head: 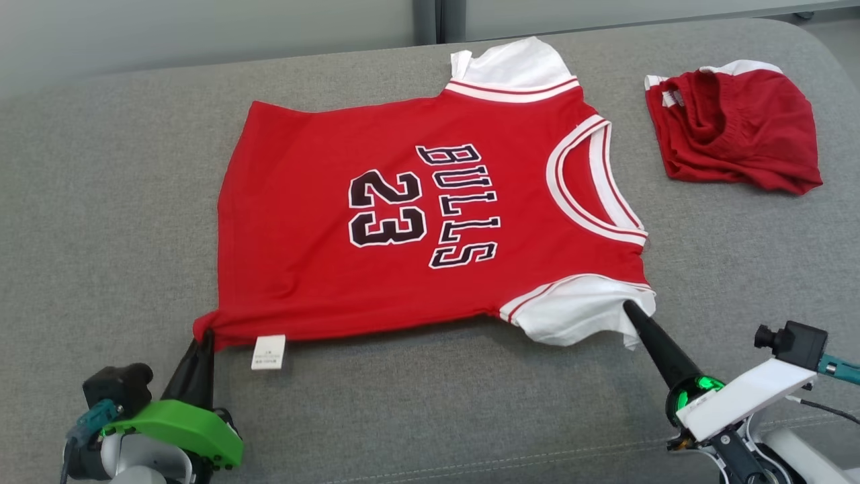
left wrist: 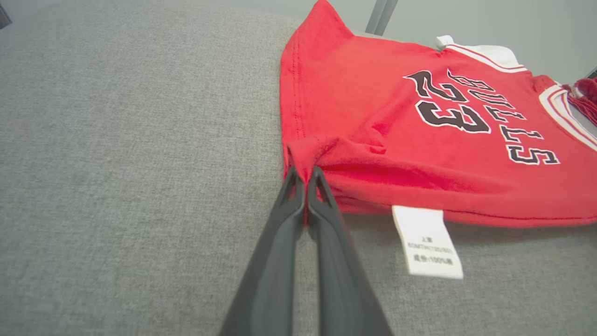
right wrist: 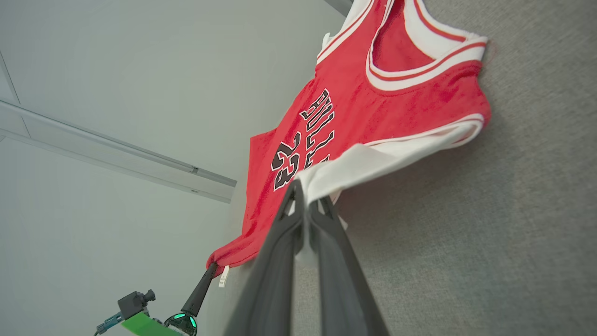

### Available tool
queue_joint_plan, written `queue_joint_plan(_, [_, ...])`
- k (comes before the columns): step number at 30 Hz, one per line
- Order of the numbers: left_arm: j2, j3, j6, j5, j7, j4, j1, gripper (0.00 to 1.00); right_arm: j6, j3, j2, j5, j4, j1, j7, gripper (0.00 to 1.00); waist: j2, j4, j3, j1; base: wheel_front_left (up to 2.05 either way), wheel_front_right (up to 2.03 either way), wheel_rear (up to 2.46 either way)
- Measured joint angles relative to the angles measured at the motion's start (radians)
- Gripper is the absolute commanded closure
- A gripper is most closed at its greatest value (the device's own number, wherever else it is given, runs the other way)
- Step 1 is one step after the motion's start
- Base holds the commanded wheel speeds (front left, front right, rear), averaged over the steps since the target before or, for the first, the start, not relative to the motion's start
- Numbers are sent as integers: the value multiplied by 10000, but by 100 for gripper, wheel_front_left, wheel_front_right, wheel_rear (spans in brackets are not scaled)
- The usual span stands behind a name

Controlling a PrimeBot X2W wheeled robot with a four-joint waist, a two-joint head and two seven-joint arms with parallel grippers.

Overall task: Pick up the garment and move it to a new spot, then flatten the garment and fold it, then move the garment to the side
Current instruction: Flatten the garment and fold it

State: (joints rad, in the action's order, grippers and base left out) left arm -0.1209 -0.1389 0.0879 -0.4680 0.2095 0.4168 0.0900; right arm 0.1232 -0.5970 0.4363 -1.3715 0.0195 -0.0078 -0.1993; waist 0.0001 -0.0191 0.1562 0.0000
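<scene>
Fabric, grey and woven, covers the bench point(head: 80, 202) on which everything lies. At the lower left of the head view we see the left end effector point(head: 205, 336), closed tight on the near-left hem corner of the garment point(head: 403, 215), a red jersey; the left wrist view shows us red cloth pinched in its grip. Just right of that grip, a white care label point(head: 269, 353) hangs from the hem onto the bench. The garment lies spread out in the middle of the bench, front up, printed BULLS and 23, hem to the left and neckline to the right, with 1 white sleeve point(head: 578, 319) at the near edge. Further right, the right end effector point(head: 628, 308) is closed on that sleeve, with white cloth caught between its tips. At the far right we find another red-and-white cloth point(head: 732, 134) lying crumpled, well apart from the garment.
</scene>
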Motion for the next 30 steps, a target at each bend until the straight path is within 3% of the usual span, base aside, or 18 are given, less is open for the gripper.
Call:
queue_joint_plan(12, [-219,-82,59,40,-155,-376,1458,100,0,1062,403,-752,-476,-1030,-217,100,0,-133,777,0,0,0,0])
queue_joint_plan(30, [-174,-209,40,150,-320,362,2897,100,0,589,639,-228,1064,-3141,-96,100,0,-17,1977,0,0,0,0])
